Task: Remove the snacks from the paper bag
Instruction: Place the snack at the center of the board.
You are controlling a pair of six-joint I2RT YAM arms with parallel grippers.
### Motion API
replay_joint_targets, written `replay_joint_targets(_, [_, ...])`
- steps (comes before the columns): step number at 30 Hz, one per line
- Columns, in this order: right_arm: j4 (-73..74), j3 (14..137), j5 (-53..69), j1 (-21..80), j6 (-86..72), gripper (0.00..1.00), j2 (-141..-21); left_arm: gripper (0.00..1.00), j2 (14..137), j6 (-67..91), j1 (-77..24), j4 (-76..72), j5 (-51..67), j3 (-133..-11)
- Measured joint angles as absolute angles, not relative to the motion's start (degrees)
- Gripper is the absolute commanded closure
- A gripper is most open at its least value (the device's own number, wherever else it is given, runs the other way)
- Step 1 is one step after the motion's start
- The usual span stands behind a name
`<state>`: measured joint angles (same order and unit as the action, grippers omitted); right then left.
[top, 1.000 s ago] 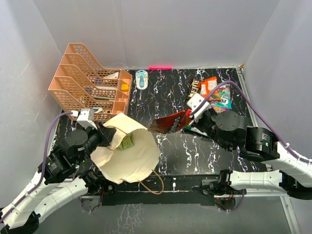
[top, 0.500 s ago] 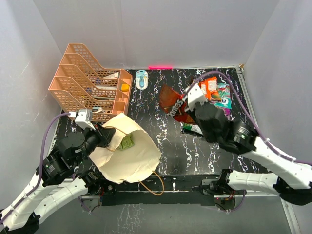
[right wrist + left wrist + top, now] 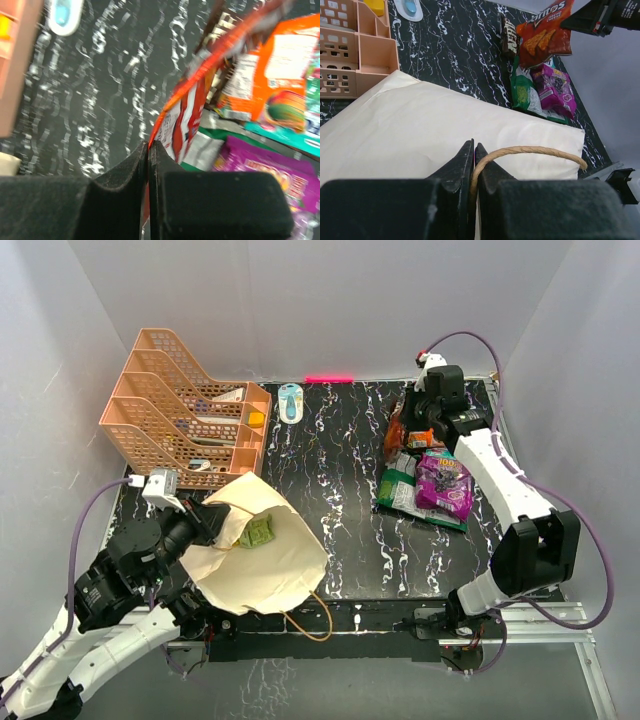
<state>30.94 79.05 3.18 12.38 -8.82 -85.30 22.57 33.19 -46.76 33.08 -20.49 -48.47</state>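
Note:
The beige paper bag (image 3: 270, 565) lies on its side at the front left, a green packet (image 3: 257, 533) showing at its mouth. My left gripper (image 3: 212, 523) is shut on the bag's brown cord handle (image 3: 530, 150); its tips (image 3: 472, 150) pinch the cord. My right gripper (image 3: 412, 420) is shut on the edge of the orange-red chip bag (image 3: 187, 112), which hangs above the snack pile at the back right (image 3: 545, 35). Below it lie a purple pouch (image 3: 445, 485), a green packet (image 3: 400, 490) and an orange packet (image 3: 285, 65).
A peach tiered rack (image 3: 185, 425) stands at the back left, close to the bag. A small blue-and-white object (image 3: 291, 402) lies by the back wall. The bag's other cord handle (image 3: 312, 625) loops toward the front edge. The right wall is close to the snack pile.
My right arm has carried the orange-red chip bag from mid-table to the back right, over the snack pile. The left gripper keeps its hold on the handle, barely moved.

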Motion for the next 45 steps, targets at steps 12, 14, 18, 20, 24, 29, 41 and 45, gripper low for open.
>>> replay_joint_targets(12, [12.8,82.2,7.7,8.3,-27.6,0.92,-91.9,0.94,20.3,31.1,-46.8,33.9,-22.2,-48.5])
replay_joint_targets(14, [10.3,83.1,5.9,8.3,-29.5,0.92,-93.4,0.94,20.3,30.9,-46.8,33.9,-22.2,-48.5])
replay_joint_targets(18, [6.5,85.4,0.8,8.3,-33.8,0.93,-96.8,0.94,20.3,30.6,-46.8,33.9,-22.5,-48.5])
replay_joint_targets(20, [4.3,88.3,-2.2,8.3,-35.6,0.92,-99.8,0.94,20.3,30.5,-46.8,33.9,-22.6,-48.5])
replay_joint_targets(24, [0.3,92.7,-9.5,8.3,-36.8,0.93,-105.8,0.93,20.3,30.2,-46.8,34.0,-23.1,-48.5])
replay_joint_targets(29, [-2.3,93.6,-17.5,8.3,-36.5,0.93,-110.7,0.92,19.5,29.9,-46.8,34.7,-24.1,-48.5])
replay_joint_targets(41, [-10.6,78.8,-30.8,8.6,-36.1,0.93,-109.1,0.91,17.8,29.6,-46.8,36.6,-26.0,-48.5])
replay_joint_targets(45, [-12.6,73.6,-33.0,8.7,-37.3,0.93,-107.4,0.91,17.7,29.6,-46.8,36.6,-26.2,-48.5])
